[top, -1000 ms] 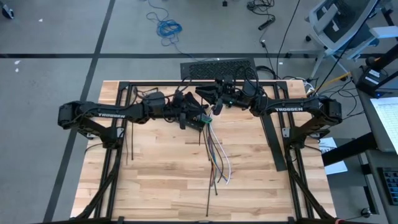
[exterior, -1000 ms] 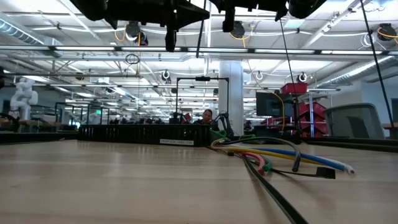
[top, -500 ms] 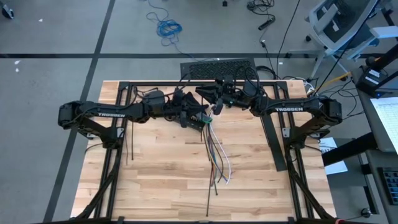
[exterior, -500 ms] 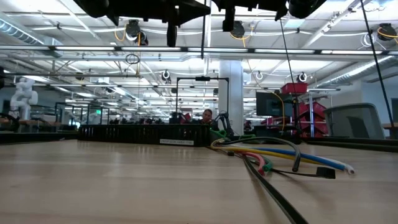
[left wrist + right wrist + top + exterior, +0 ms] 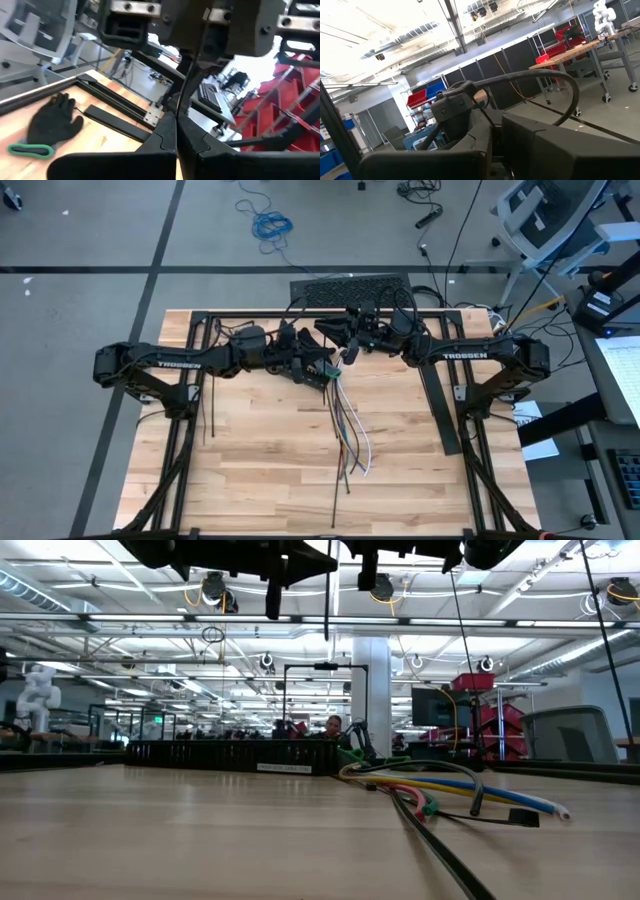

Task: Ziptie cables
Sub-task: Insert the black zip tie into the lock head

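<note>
Handover stage, likely; left end effector (image 5: 322, 370) pinching a ziptie (image 5: 192, 75) above the cables (image 5: 345, 425); right end effector (image 5: 348, 352) closed beside it; next, passing the ziptie to the right gripper.

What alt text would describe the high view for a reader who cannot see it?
Two dark arms meet above the far middle of a wooden table, the left gripper beside the right gripper. The cables trail from there toward the near edge.
</note>
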Controlling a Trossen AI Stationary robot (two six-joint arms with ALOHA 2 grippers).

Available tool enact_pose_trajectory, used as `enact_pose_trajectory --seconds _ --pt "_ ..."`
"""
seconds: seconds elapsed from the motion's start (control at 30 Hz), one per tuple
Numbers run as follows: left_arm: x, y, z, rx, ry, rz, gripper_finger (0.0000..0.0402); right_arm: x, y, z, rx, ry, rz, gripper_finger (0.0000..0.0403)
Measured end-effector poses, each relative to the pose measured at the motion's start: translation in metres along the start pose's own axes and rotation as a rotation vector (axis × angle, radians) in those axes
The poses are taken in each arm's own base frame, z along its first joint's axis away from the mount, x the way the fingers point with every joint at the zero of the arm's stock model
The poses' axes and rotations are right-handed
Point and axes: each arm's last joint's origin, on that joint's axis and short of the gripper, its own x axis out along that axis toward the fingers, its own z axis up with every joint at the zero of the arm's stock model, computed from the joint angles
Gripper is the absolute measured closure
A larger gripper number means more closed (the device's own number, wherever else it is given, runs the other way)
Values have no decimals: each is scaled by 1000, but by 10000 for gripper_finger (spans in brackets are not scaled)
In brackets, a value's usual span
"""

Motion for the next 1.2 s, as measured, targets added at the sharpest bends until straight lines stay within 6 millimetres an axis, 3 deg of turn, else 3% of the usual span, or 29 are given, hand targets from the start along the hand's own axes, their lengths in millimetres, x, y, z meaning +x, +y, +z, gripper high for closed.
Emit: enact_pose_trajectory --seconds 0.33,0.6,1.03,1.2 --pt "-7 -4 8 44 -34 9 401 0 0 0 -3 1 2 369" --pt "-7 -2 1 16 41 22 401 0 0 0 -8 5 15 369" --pt "-7 -2 2 16 20 44 401 0 1 1 -9 3 23 369" --pt "-7 -1 3 16 9 55 401 0 1 0 -14 4 26 394"
